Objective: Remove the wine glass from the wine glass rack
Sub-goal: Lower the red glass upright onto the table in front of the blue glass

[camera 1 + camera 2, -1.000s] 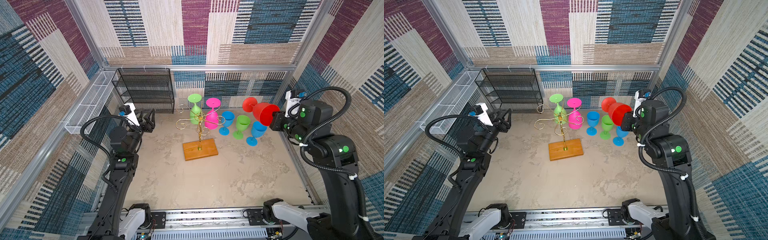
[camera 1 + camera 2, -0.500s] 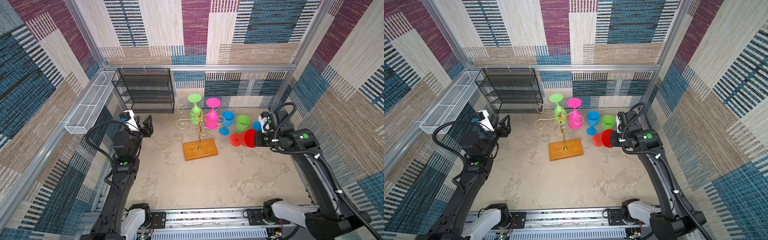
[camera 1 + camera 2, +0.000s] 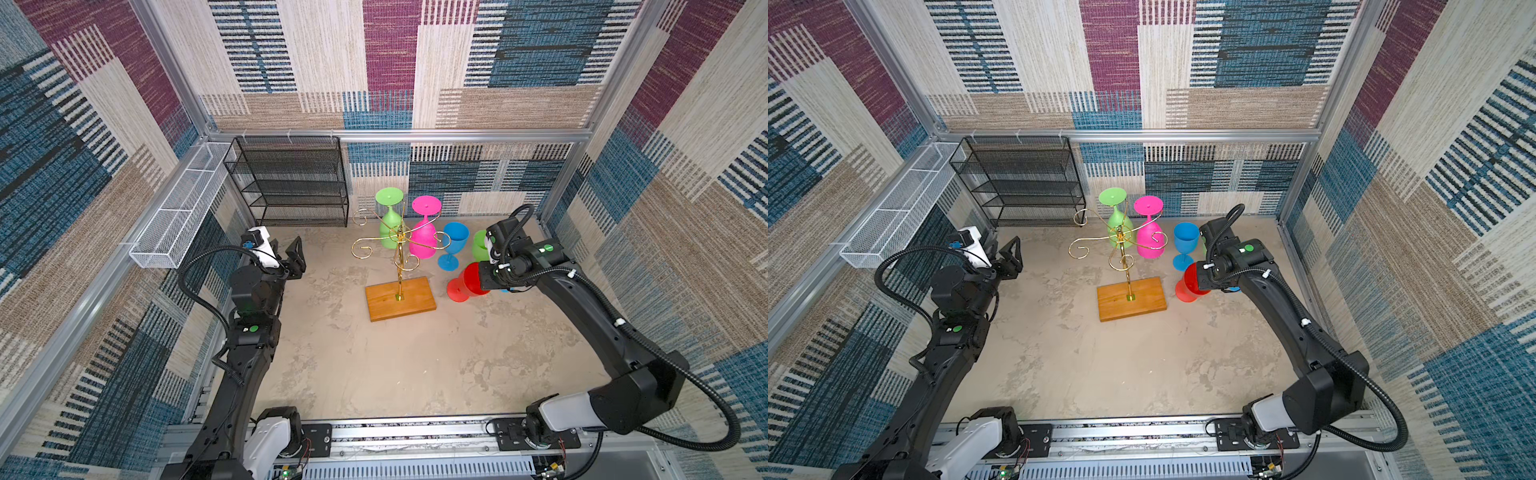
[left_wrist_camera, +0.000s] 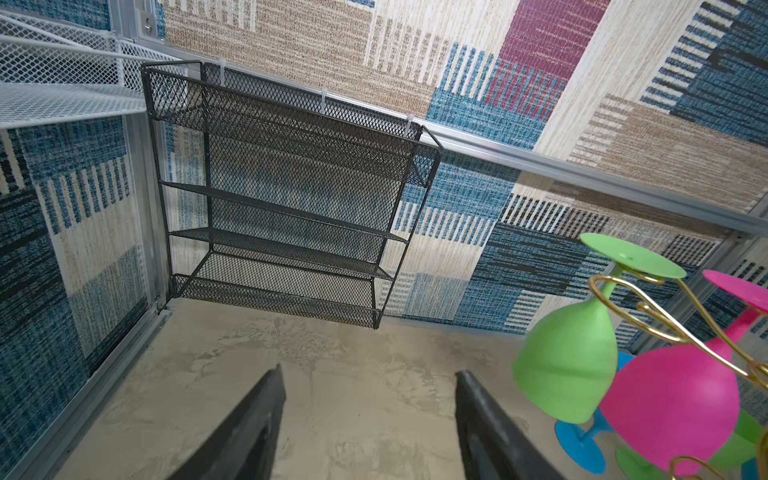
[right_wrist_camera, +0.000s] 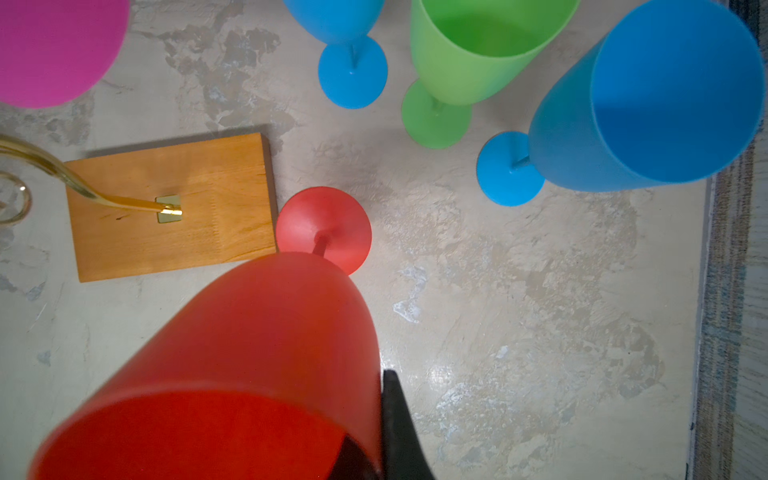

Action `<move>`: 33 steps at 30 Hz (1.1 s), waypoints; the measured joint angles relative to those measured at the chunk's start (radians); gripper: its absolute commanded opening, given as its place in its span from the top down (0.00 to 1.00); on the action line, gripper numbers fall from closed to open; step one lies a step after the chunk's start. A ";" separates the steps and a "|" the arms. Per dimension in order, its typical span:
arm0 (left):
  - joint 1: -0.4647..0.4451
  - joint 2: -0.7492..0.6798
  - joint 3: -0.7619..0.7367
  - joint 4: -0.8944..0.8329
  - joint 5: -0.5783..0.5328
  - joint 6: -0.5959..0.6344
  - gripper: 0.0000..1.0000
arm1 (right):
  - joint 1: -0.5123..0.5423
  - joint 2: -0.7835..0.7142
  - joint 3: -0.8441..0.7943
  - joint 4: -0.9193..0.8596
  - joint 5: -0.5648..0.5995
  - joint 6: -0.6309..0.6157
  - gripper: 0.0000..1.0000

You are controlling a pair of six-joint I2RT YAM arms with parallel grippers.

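place: robot lab cell | signs: aluminium frame, patterned wall panels

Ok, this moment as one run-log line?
right gripper: shut on red wine glass, its foot beside wine glass rack base | left gripper: open, empty | on rack: green glass, pink glass, inverted

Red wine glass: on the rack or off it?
Off: the right gripper holds the red wine glass by the rim, foot down beside the wine glass rack.

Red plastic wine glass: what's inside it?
Inside the red plastic wine glass, one black finger shows at the rim; the bowl's bottom is hidden by its own wall.
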 measured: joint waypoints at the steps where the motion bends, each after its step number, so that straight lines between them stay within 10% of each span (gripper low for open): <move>1: 0.000 -0.002 -0.002 0.000 0.000 0.002 0.33 | 0.000 0.017 0.001 0.003 0.003 0.000 1.00; 33: 0.000 -0.013 -0.011 -0.015 0.004 0.023 0.33 | 0.000 0.208 0.065 0.068 0.017 -0.082 0.78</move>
